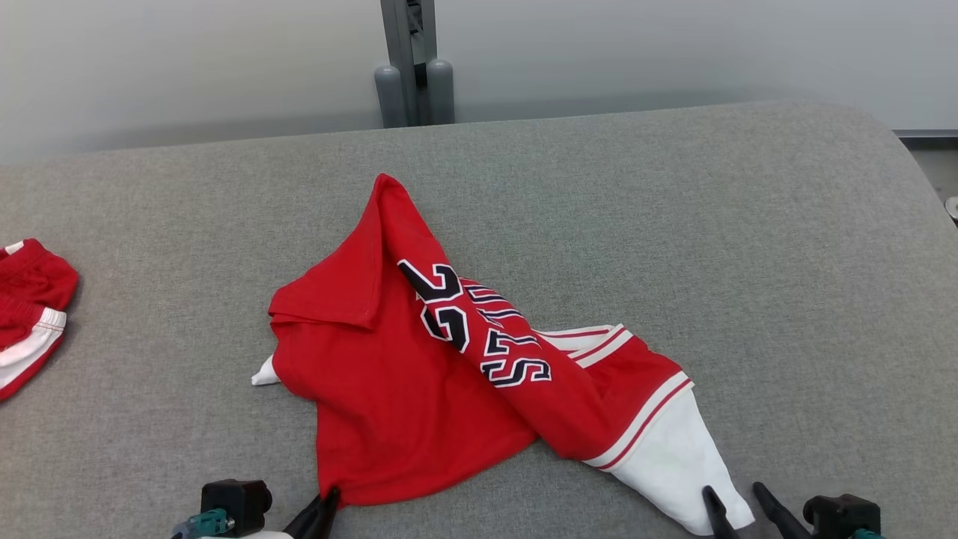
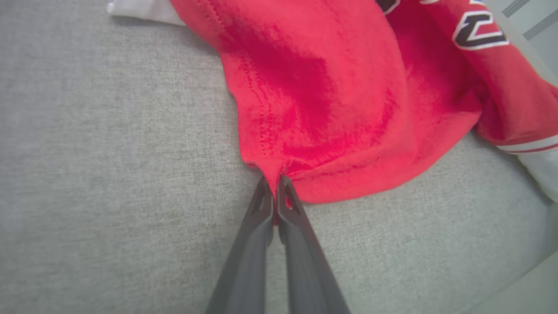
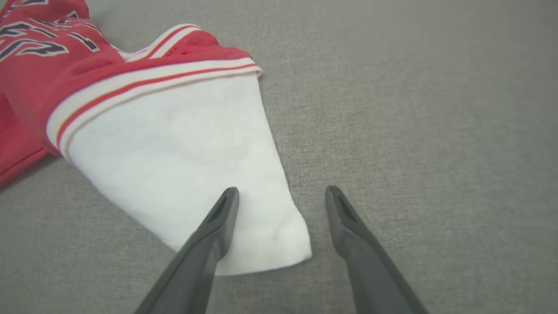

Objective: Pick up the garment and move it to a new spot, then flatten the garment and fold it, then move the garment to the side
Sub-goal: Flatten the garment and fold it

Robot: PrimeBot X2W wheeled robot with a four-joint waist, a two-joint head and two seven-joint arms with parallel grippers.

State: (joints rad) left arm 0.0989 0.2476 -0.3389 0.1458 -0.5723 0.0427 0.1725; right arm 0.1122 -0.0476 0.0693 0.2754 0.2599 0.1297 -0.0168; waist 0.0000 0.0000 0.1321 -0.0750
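Lettering (image 1: 516,368) on the red garment (image 1: 389,397), navy edged white, is creased, unreadable.

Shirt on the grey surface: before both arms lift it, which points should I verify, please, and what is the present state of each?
1. Left fingers shut on the red hem corner of the shirt: ok.
2. Right fingers shut on the white sleeve: not ok; they are open, one over the sleeve end, one over the grey surface.
3. Left grip holds both cloth layers: cannot tell.
4. Shirt lies flat: not ok; twisted and bunched.
5. Other red clothes at the left lie apart from the shirt: ok.
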